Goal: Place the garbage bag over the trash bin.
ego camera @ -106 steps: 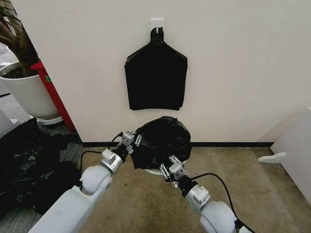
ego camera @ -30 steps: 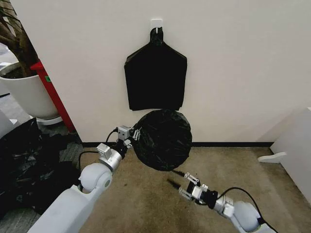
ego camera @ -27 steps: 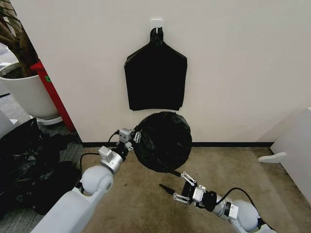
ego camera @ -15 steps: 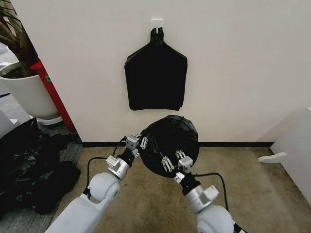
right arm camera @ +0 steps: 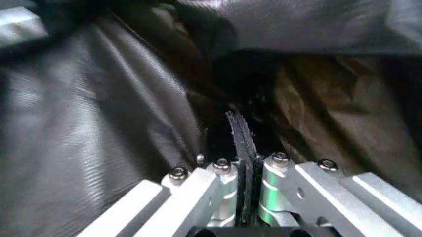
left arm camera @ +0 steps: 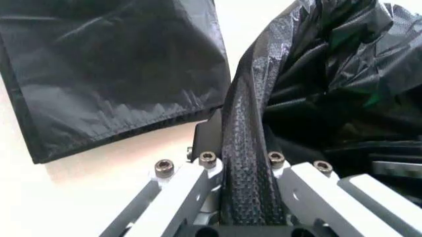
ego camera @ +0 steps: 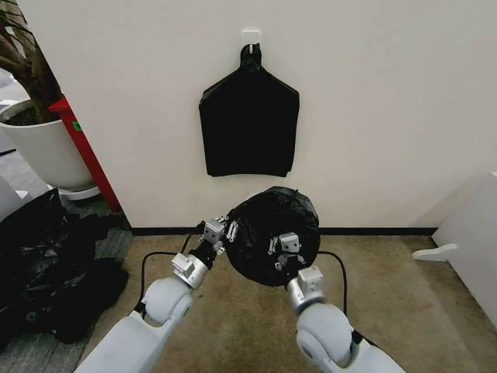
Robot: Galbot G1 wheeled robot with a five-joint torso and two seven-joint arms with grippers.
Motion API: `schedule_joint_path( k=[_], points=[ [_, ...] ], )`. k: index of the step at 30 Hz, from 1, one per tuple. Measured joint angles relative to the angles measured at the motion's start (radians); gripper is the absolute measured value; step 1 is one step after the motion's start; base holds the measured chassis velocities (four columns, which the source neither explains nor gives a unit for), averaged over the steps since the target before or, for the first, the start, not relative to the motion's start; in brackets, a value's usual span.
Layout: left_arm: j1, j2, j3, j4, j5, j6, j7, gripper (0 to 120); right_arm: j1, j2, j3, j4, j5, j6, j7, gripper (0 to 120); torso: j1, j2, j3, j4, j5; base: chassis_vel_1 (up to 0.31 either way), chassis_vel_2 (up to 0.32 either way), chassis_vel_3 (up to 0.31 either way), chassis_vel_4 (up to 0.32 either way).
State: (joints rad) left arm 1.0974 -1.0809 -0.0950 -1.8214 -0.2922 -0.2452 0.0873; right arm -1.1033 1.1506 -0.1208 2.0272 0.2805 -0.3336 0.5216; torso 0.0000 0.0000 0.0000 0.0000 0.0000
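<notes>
The right gripper has moved sideways and is now at the near face of the garbage bag. In the right wrist view its fingers are pressed together with nothing but their own black pads between them. The left gripper stays at the bag's left edge; the left wrist view shows its fingers clamped on a thick gathered band of the film.

Only the left gripper therefore holds the bag; the right is shut and empty. This suggests the mouth cannot yet be stretched and worked over the rim by both grippers, so the fitting step is not yet complete.

The bag sits directly below the black bundle hanging on the wall, and has shifted slightly right of its earlier place beneath it.

The trash bin is covered by the bag. Whether the film is seated around its rim, or only draped over it, cannot be determined. The floor contact below the bag is hidden by the right arm.
</notes>
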Motion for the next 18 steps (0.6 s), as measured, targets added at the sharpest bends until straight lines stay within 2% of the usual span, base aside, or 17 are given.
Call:
schedule_joint_path(
  k=[9,18],
  points=[
    [0.03,-0.004,0.006,-0.006,0.042,-0.013,0.014,4,0.117,0.015,-0.05,-0.091,0.034,-0.201,0.092,0,0.0,0.0,0.0,0.0,0.0,0.0,0.0,0.0,0.0],
    [0.053,0.005,0.004,-0.008,0.063,-0.025,0.026,4,0.172,0.013,-0.022,-0.174,0.091,-0.364,0.164,0,0.0,0.0,0.0,-0.0001,0.0,0.0,0.0,0.0,0.0]
  ],
)
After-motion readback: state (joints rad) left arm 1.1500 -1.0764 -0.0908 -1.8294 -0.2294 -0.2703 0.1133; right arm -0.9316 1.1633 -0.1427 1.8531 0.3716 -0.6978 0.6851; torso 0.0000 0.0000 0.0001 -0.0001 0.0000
